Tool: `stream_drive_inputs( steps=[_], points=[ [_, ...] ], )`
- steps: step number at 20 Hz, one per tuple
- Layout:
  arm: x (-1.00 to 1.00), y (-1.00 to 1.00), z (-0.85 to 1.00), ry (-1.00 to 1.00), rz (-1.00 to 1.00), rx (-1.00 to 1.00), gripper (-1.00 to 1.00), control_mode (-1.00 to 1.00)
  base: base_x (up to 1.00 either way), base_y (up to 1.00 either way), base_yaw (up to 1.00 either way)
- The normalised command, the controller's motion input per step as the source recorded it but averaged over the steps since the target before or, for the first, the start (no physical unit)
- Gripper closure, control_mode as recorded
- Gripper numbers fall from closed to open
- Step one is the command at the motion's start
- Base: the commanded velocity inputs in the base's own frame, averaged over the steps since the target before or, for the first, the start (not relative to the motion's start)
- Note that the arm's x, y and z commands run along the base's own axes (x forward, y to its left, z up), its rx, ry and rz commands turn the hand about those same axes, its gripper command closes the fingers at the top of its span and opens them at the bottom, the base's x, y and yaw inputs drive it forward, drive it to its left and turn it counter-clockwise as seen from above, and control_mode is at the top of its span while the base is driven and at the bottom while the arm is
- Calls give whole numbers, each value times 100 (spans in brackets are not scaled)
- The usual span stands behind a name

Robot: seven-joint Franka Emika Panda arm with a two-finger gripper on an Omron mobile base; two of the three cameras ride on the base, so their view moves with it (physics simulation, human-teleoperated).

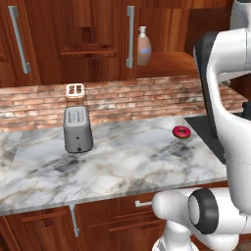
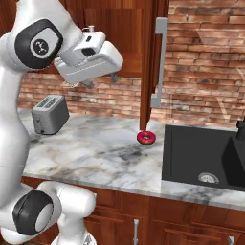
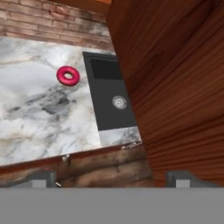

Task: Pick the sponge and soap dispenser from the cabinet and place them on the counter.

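The soap dispenser, a tan bottle with a pale pump, stands upright on the wooden shelf of the open cabinet. The sponge is out of view. Below lies the marble counter. My gripper hangs high over the counter in front of the cabinet opening, pointing downward, and is open with nothing between its fingers. In the hand view the gripper has its two tips far apart at the bottom, and the view looks down on the counter beside the inner face of the open cabinet door.
A grey toaster stands at the back left of the counter. A red doughnut lies near the black sink on the right. The open door with its grey bar handle juts out above the doughnut.
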Motion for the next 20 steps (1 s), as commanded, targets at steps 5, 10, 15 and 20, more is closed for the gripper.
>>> stream_drive_inputs(
  steps=[5, 10, 15, 20],
  points=[
    [-20, 2, -2, -22, 8, 14, -100, -100, 0, 0, 0],
    [-33, 20, 0, -15, 5, 6, -100, -100, 0, 0, 0],
    [-39, 42, 0, -17, 4, 0, -100, -100, 0, 0, 0],
    [-37, 33, 0, -18, 8, 3, -100, -100, 0, 0, 0]
  ],
)
